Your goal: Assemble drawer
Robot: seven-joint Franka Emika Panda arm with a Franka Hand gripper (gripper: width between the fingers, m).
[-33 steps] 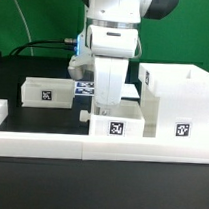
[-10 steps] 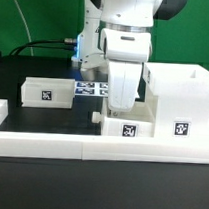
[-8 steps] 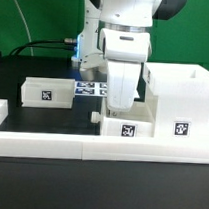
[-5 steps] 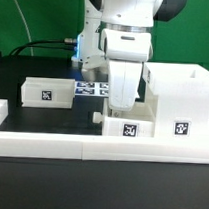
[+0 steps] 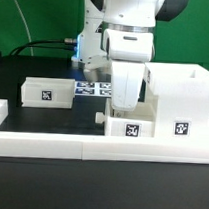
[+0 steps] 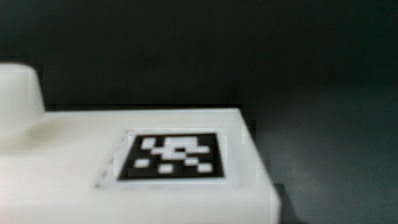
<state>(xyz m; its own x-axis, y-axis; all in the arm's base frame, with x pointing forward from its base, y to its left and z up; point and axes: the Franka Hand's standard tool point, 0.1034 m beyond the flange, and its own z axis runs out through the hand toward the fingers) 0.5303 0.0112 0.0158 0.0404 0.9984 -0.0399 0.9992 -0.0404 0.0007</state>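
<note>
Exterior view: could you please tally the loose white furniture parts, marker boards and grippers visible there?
Loose white furniture parts: 3 (tagged box on the exterior view's left, tagged piece below the gripper, large open box on the exterior view's right)
Marker board: 1
Gripper: 1
Total: 5

Marker board [image 5: 88, 88] flat on black table [image 5: 87, 187]; green backdrop [image 5: 43, 14] behind; white rail [image 5: 40, 142] in front.

Green backdrop [image 5: 38, 13] fills the rear, evenly lit. Matte black surface [image 5: 88, 182] below, no glare. Low white rail [image 5: 40, 142] crosses the front and turns back at the exterior view's left.
</note>
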